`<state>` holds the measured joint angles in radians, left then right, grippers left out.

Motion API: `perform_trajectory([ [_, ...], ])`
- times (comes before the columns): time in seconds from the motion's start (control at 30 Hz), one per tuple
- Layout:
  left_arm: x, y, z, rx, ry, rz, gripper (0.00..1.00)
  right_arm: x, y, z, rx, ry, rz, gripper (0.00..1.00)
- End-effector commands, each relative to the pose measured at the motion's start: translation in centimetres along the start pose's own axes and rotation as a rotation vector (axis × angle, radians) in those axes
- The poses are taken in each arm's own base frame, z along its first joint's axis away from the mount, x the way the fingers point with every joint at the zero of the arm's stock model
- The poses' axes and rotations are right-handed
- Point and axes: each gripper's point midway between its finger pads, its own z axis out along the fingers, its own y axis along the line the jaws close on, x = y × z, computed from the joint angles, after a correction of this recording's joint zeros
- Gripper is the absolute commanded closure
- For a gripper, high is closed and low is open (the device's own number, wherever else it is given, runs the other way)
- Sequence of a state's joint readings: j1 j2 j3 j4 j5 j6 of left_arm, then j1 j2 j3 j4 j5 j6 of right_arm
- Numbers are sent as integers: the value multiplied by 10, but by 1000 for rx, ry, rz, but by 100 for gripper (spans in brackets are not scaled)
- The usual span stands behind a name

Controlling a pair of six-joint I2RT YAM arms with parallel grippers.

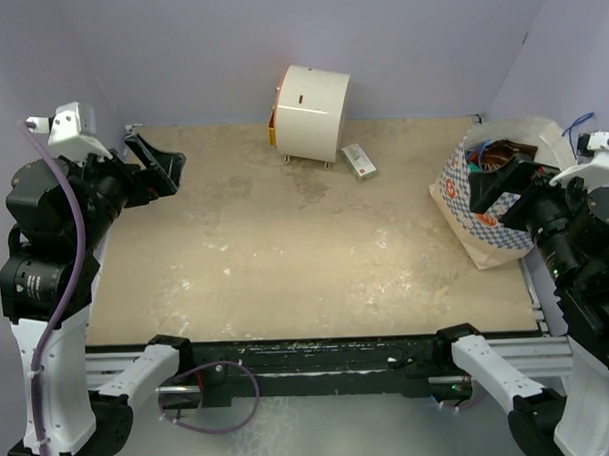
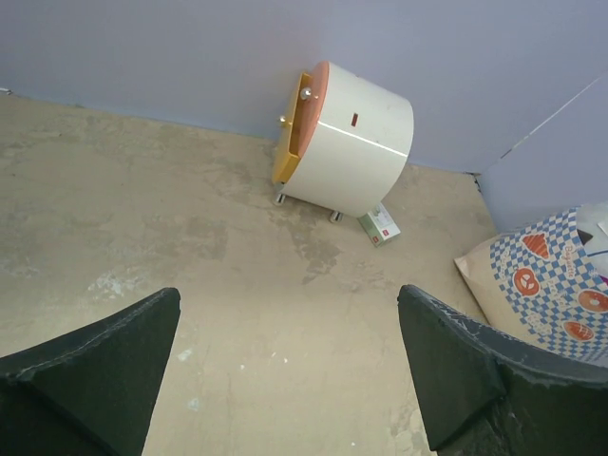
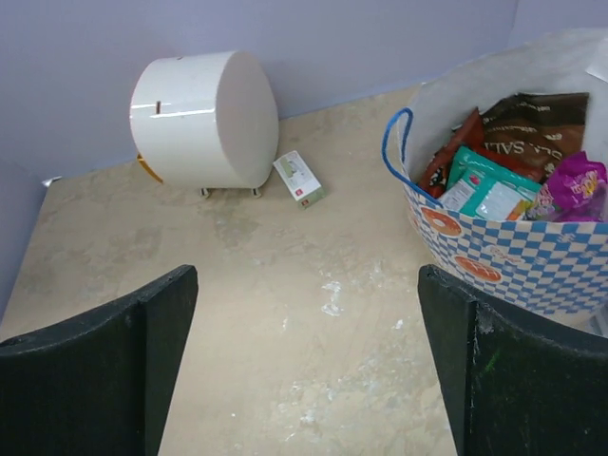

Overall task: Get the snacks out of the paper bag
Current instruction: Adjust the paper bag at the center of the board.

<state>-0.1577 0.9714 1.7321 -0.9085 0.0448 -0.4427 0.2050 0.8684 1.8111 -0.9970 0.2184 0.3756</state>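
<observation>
The paper bag (image 1: 484,217), white with blue checks and orange-red logos, stands at the table's right edge. It also shows in the right wrist view (image 3: 503,256) and in the left wrist view (image 2: 546,290). Inside it lie snacks: a dark brown chips bag (image 3: 532,119), a teal packet (image 3: 489,185), a purple packet (image 3: 575,185) and an orange-red one (image 3: 456,142). My right gripper (image 1: 498,186) hovers open and empty just beside the bag's near rim. My left gripper (image 1: 157,163) is open and empty, raised at the far left.
A white cylindrical appliance (image 1: 310,113) with an orange side lies at the back middle. A small white box (image 1: 359,160) lies next to it on the right. Purple walls close the back and sides. The table's front edge has a black rail (image 1: 319,353).
</observation>
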Motion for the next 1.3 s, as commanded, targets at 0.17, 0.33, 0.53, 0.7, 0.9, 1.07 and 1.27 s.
perform_trajectory([
  [0.17,5,7,-8,-3,-17,28,1,3,-34,-12,193,6,66,1],
  [0.33,8,11,-10,-14,-15,38,1,5,-46,-10,285,22,108,1],
  [0.53,14,16,-6,-33,11,39,1,22,-59,6,394,96,122,1],
  [0.7,14,19,-2,-55,23,40,1,21,-46,29,316,111,33,1],
  [0.9,20,15,1,-22,45,56,1,25,-41,56,283,143,-55,0],
  [1.07,33,6,0,30,86,5,1,14,-53,79,383,124,-84,1],
  [1.27,55,-8,-2,107,164,-100,1,12,-57,116,430,124,-150,0],
])
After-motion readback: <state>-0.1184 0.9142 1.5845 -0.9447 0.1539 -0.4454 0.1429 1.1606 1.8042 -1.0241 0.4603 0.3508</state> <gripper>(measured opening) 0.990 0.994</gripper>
